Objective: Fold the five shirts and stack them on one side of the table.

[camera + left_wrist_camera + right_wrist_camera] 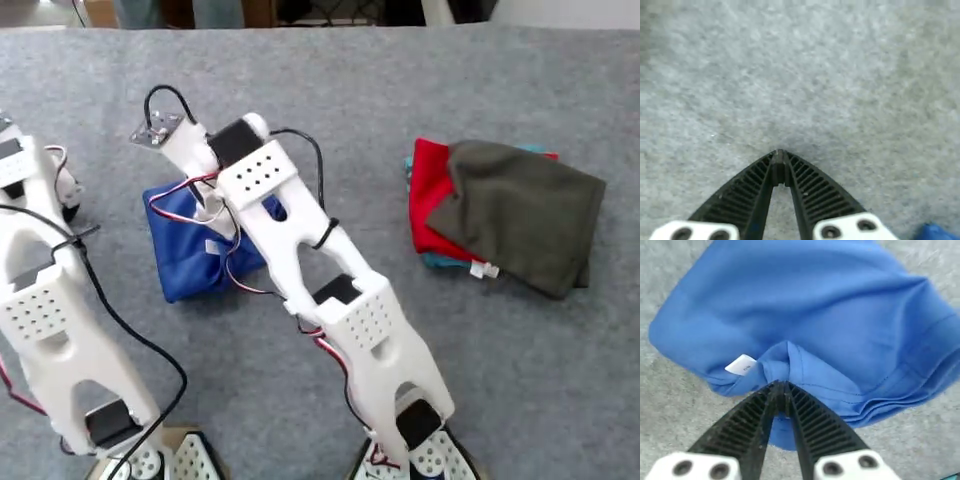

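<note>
At one edge of the blue shirt (805, 305), the right gripper (781, 385) has its jaws pressed together on a puckered pinch of cloth, just beside the white label (741, 365); the shirt lies folded into a thick pad, its layered edges showing, on the grey table (400, 90); off to one side of the blue shirt, over bare table, the left gripper (779, 152) is closed on nothing; well apart from the blue shirt on the other side sits the stack, a grey-green shirt (520, 215) over a red shirt (428, 195) and a teal shirt (440, 262). The risk, I judge, is that one pinch holds only the top layers; carried toward the stack, the lower folds could sag open, and the pad could land crooked or push the stack askew.
</note>
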